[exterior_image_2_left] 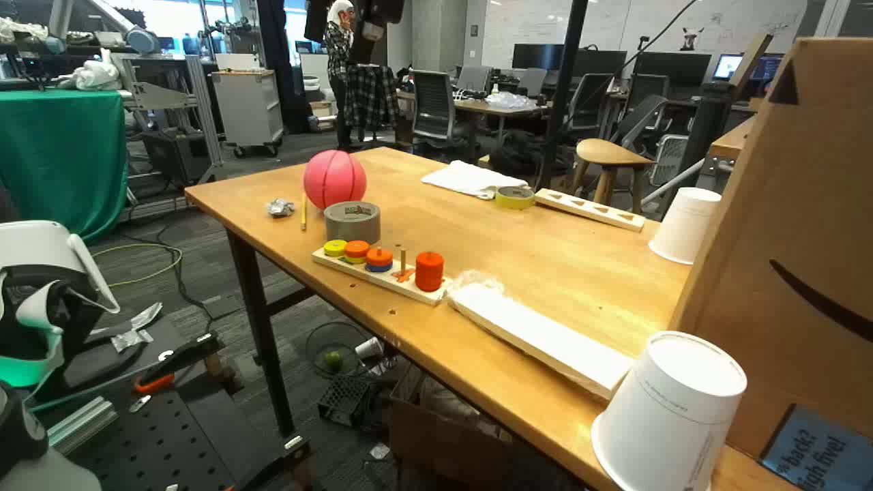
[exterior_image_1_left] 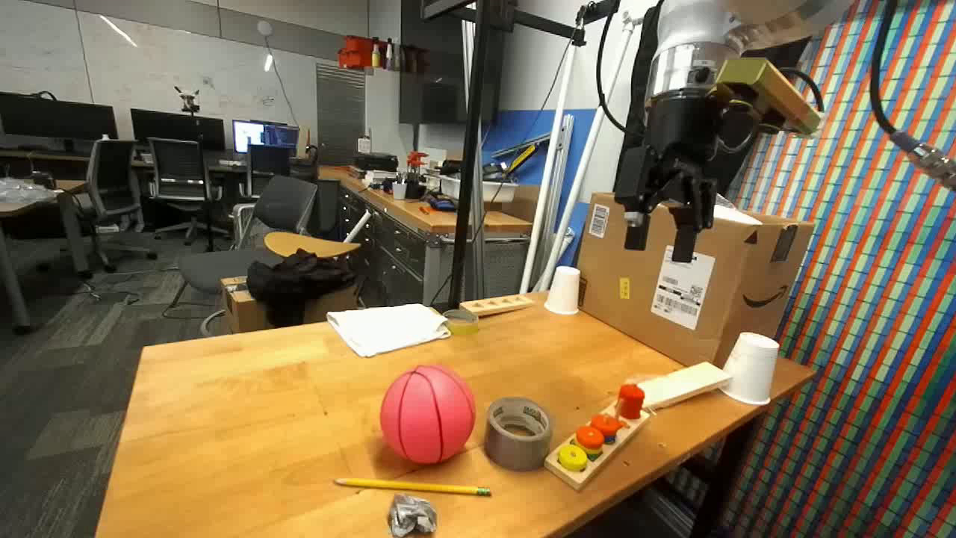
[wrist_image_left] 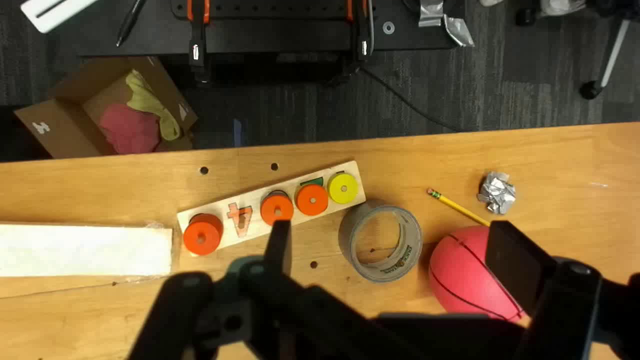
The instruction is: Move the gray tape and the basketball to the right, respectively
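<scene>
The gray tape (exterior_image_1_left: 515,450) is a wide roll lying flat on the wooden table. It also shows in an exterior view (exterior_image_2_left: 352,228) and in the wrist view (wrist_image_left: 411,240). The pink basketball (exterior_image_1_left: 427,415) rests beside it with a small gap, also seen in an exterior view (exterior_image_2_left: 334,179). In the wrist view the ball (wrist_image_left: 462,280) is partly covered by a finger. My gripper (exterior_image_1_left: 659,243) is open and empty, high above the table in front of the cardboard box. In the wrist view the tape appears between the spread fingers (wrist_image_left: 392,245), well below them.
A peg board with colored discs (exterior_image_1_left: 597,447) lies close to the tape. A pale plank (exterior_image_1_left: 683,385), white cups (exterior_image_1_left: 750,368) and a large cardboard box (exterior_image_1_left: 694,276) stand beyond. A pencil (exterior_image_1_left: 411,487), foil ball (exterior_image_1_left: 411,515), white cloth (exterior_image_1_left: 388,329) and yellow tape (exterior_image_1_left: 461,323) lie around.
</scene>
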Controlling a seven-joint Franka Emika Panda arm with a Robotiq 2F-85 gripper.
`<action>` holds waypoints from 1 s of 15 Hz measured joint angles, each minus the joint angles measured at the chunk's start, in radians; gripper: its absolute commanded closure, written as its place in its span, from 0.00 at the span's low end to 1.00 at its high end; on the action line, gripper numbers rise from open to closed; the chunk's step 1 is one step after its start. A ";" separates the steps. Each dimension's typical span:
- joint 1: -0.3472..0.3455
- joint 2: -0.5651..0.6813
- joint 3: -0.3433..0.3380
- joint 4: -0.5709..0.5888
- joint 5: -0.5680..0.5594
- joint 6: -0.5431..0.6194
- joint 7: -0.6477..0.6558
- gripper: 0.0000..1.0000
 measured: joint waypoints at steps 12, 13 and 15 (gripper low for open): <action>0.002 0.009 0.022 -0.002 0.000 0.039 -0.011 0.00; 0.007 0.013 0.033 -0.005 0.000 0.064 -0.020 0.00; 0.018 0.024 0.057 -0.011 0.000 0.124 -0.040 0.00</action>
